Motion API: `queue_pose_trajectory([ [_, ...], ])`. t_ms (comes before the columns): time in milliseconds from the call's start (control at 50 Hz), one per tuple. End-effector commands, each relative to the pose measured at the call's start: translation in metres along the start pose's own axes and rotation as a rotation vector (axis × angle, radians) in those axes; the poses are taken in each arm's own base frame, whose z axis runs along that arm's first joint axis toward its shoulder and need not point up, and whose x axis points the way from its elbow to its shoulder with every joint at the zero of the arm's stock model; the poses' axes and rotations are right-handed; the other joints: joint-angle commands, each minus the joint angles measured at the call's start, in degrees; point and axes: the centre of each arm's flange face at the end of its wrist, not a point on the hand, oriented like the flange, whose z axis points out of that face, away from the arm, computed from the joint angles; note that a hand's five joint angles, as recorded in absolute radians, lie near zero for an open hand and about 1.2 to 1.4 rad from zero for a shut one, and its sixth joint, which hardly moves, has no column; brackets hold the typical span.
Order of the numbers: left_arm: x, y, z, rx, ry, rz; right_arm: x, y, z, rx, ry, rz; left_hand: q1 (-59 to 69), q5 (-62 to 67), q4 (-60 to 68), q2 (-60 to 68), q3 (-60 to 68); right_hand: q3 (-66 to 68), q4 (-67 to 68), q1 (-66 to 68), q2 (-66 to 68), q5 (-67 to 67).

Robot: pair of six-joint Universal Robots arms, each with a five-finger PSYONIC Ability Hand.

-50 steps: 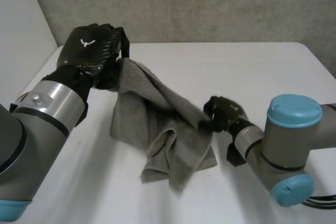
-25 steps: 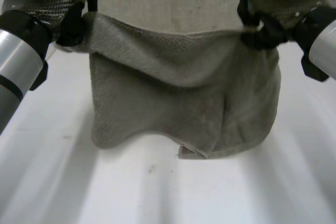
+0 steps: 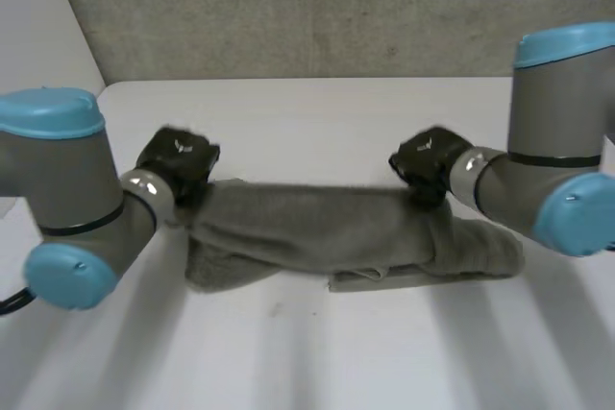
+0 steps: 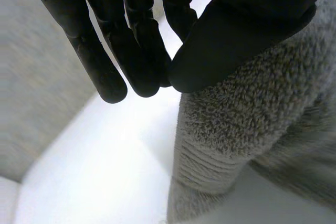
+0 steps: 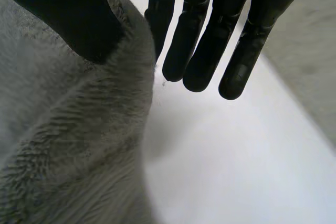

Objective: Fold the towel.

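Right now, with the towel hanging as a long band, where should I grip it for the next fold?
Probably the towel at its short end by the right hand, coming in from that side: the band hangs between both hands, so that end can swing over toward the left hand.

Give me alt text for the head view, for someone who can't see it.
A grey towel hangs bunched in a long band over the white table. The robot's left hand is at its left end, the right hand on its far edge toward the right end.
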Motion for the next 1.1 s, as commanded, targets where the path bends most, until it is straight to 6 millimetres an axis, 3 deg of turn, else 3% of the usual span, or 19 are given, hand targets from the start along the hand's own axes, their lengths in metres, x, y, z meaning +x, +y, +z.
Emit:
queue_pose_trajectory([
  [20, -0.048, -0.068, 0.034, 0.445, -0.285, 0.003, 0.061, -0.058, 0.025, 0.341, 0.421, -0.069, 11.8, 10.6, 10.3, 10.2, 10.3, 12.0, 27.8, 17.3, 12.5, 15.4],
  [40, -0.048, -0.068, 0.034, 0.446, -0.286, 0.003, 0.061, -0.058, 0.025, 0.342, 0.422, -0.069, 11.8, 10.6, 10.3, 10.2, 10.3, 12.0, 27.8, 17.3, 12.5, 15.4],
  [80, -0.08, -0.113, 0.022, 0.694, -0.455, 0.006, 0.096, -0.102, 0.002, 0.592, 0.629, -0.093, 11.8, 10.6, 10.3, 10.2, 10.3, 12.0, 27.8, 17.3, 12.5, 15.4],
  [100, -0.08, -0.113, 0.022, 0.695, -0.456, 0.006, 0.096, -0.103, 0.001, 0.594, 0.63, -0.093, 11.8, 10.6, 10.3, 10.2, 10.3, 12.0, 27.8, 17.3, 12.5, 15.4],
  [120, -0.093, -0.132, 0.011, 0.802, -0.525, 0.008, 0.108, -0.123, -0.018, 0.721, 0.721, -0.099, 11.8, 10.6, 10.3, 10.2, 10.3, 12.0, 27.8, 17.3, 12.5, 15.4],
  [140, -0.093, -0.132, 0.011, 0.803, -0.526, 0.008, 0.108, -0.124, -0.018, 0.723, 0.722, -0.099, 11.8, 10.6, 10.3, 10.2, 10.3, 12.0, 27.8, 17.3, 12.5, 15.4],
  [180, -0.11, -0.154, -0.007, 0.934, -0.618, 0.002, 0.12, -0.149, -0.052, 0.916, 0.848, -0.111, 11.8, 10.6, 10.3, 10.2, 10.3, 12.0, 27.8, 17.3, 12.5, 15.4],
  [260, -0.11, -0.15, -0.01, 0.885, -0.609, -0.01, 0.116, -0.149, -0.06, 0.938, 0.846, -0.121, 11.8, 10.6, 10.3, 10.2, 10.3, 12.0, 27.8, 17.3, 12.5, 15.4],
  [360, -0.096, -0.123, -0.002, 0.689, -0.484, -0.034, 0.094, -0.121, -0.039, 0.754, 0.668, -0.117, 11.8, 10.6, 10.3, 10.2, 10.3, 12.0, 27.8, 17.3, 12.5, 15.4],
  [400, -0.084, -0.095, 0.004, 0.548, -0.395, -0.071, 0.074, -0.095, -0.021, 0.614, 0.53, -0.11, 11.8, 10.6, 10.3, 10.2, 10.3, 12.0, 27.8, 17.3, 12.5, 15.4],
  [520, -0.057, -0.05, 0.013, 0.382, -0.292, -0.086, 0.046, -0.059, -0.005, 0.454, 0.39, -0.085, 11.8, 10.6, 10.3, 10.2, 10.3, 12.0, 27.8, 17.3, 12.5, 15.4],
  [560, -0.037, -0.018, 0.018, 0.283, -0.237, -0.088, 0.026, -0.028, 0.01, 0.357, 0.319, -0.063, 11.8, 10.6, 10.3, 10.2, 10.3, 12.0, 27.8, 17.3, 12.5, 15.4],
  [680, -0.008, 0.03, 0.022, 0.136, -0.158, -0.074, -0.007, 0.021, 0.028, 0.218, 0.199, -0.017, 11.8, 10.6, 10.3, 10.2, 10.3, 12.0, 27.8, 17.3, 12.5, 15.4],
  [720, 0.005, 0.051, 0.02, 0.064, -0.121, -0.035, -0.026, 0.052, 0.038, 0.132, 0.128, 0.031, 11.8, 10.6, 10.3, 10.2, 10.3, 12.0, 27.8, 17.3, 12.5, 15.4],
  [860, 0.011, 0.062, 0.009, 0.016, -0.101, 0.05, -0.035, 0.074, 0.036, 0.05, 0.076, 0.124, 11.8, 10.6, 10.3, 10.2, 10.3, 12.0, 27.8, 17.3, 12.5, 15.4],
  [920, 0.004, 0.052, 0.0, 0.038, -0.12, 0.057, -0.021, 0.075, 0.03, 0.046, 0.097, 0.204, 11.8, 10.6, 10.3, 10.2, 10.3, 6.3, 22.2, 11.6, 6.9, 9.7],
  [960, 0.0, 0.044, -0.009, 0.058, -0.132, 0.057, -0.007, 0.074, 0.025, 0.066, 0.11, 0.308, 11.8, 10.6, 10.3, 10.2, 10.3, -25.3, -9.5, -20.0, -24.7, -21.9],
  [980, -0.002, 0.041, -0.013, 0.065, -0.137, 0.057, 0.002, 0.075, 0.023, 0.078, 0.112, 0.365, 11.8, 10.6, 10.3, 10.2, 10.3, -31.3, -15.5, -26.0, -30.7, -27.9],
  [1100, -0.005, 0.032, -0.026, 0.088, -0.148, 0.057, 0.029, 0.085, 0.022, 0.097, 0.118, 0.492, 11.8, 10.6, 10.3, 10.2, 10.3, -31.7, -15.9, -26.4, -31.1, -28.3],
])
